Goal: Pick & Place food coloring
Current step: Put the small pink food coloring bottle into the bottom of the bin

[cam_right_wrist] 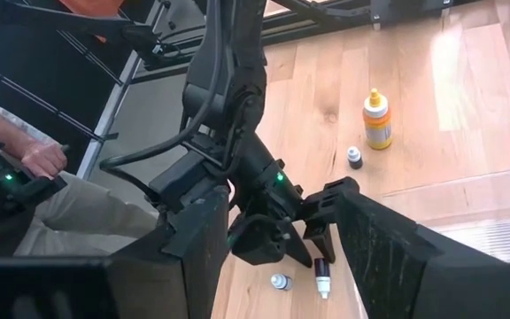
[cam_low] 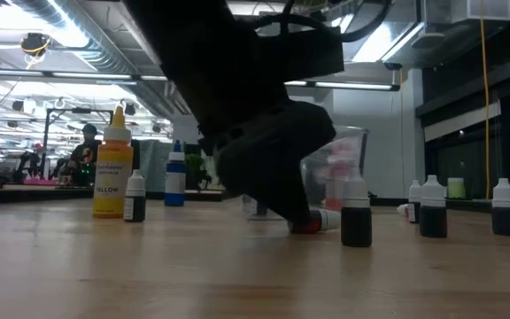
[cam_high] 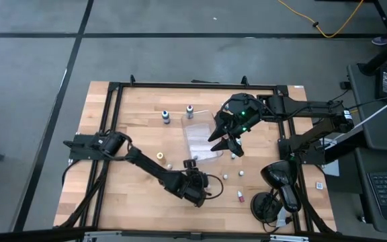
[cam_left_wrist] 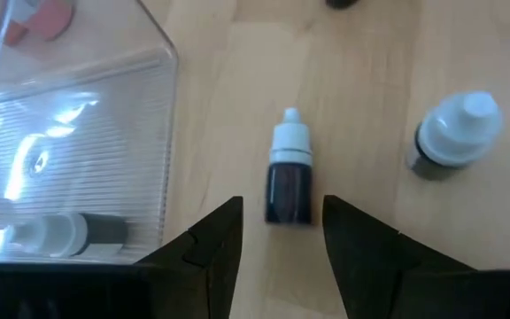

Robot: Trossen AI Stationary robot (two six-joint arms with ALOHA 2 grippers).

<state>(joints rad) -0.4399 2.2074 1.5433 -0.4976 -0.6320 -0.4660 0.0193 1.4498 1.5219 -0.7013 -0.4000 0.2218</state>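
Observation:
My left gripper is low over the table near the near corner of the clear tray, and it is open. A small dark food coloring bottle with a white cap lies on its side. Its base end sits between my left fingertips with a gap on each side. Another dark bottle stands upright beside it. One bottle lies inside the tray. My right gripper hovers above the tray's right side, open and empty. More bottles stand or lie on the wood.
A yellow bottle and a pale-capped one stand mid-table on the left, a blue one toward the far edge. Dark bottles stand near the front. A black frame rims the table. A person's hand shows beyond the table.

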